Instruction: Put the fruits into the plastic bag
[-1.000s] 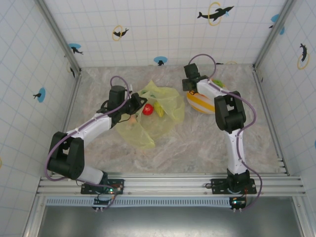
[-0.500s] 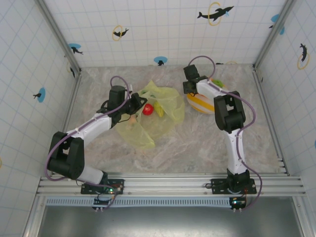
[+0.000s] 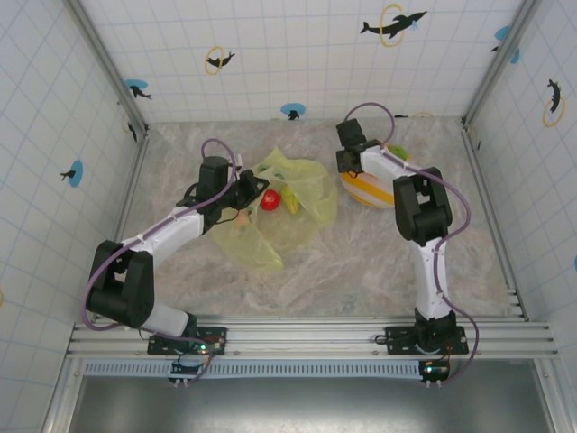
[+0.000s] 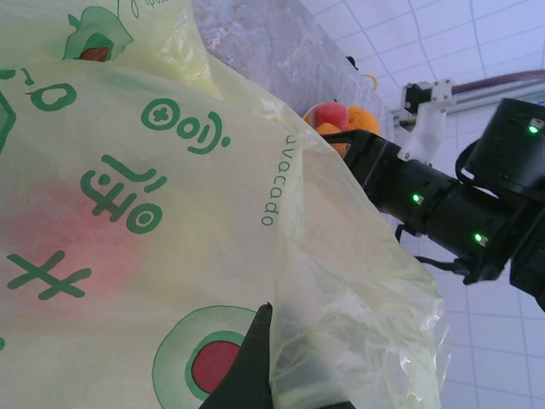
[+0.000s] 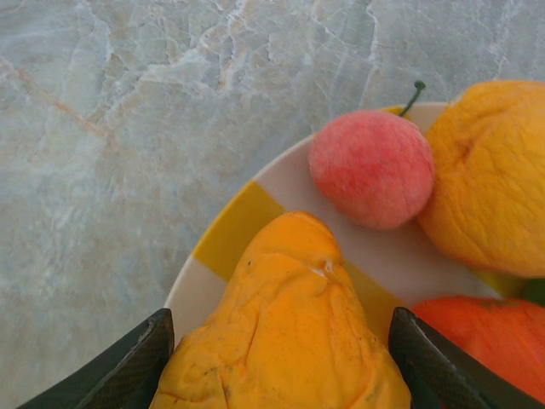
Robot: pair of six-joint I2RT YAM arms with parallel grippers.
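Note:
The yellow-green plastic bag (image 3: 290, 215) lies mid-table, its avocado print close up in the left wrist view (image 4: 170, 213). My left gripper (image 3: 246, 188) (image 4: 277, 366) is shut on the bag's left edge. Inside lie a red fruit (image 3: 270, 200), a pink blur through the film (image 4: 60, 230), and a yellow-green fruit (image 3: 291, 202). My right gripper (image 3: 348, 162) (image 5: 285, 358) is open over the plate's left rim, and a wrinkled orange fruit (image 5: 289, 324) fills the gap between its fingers. A pink-red fruit (image 5: 371, 168), a second orange fruit (image 5: 490, 179) and an orange-red one (image 5: 477, 341) lie beside it.
The yellow-and-white striped plate (image 3: 370, 191) (image 5: 247, 213) sits right of the bag, a green fruit (image 3: 397, 152) at its far side. Tiled walls enclose the marble table (image 3: 361, 262). The right arm (image 4: 443, 209) reaches past the bag's mouth.
My right gripper has shifted slightly over the plate's left rim. The left gripper and the bag have stayed still.

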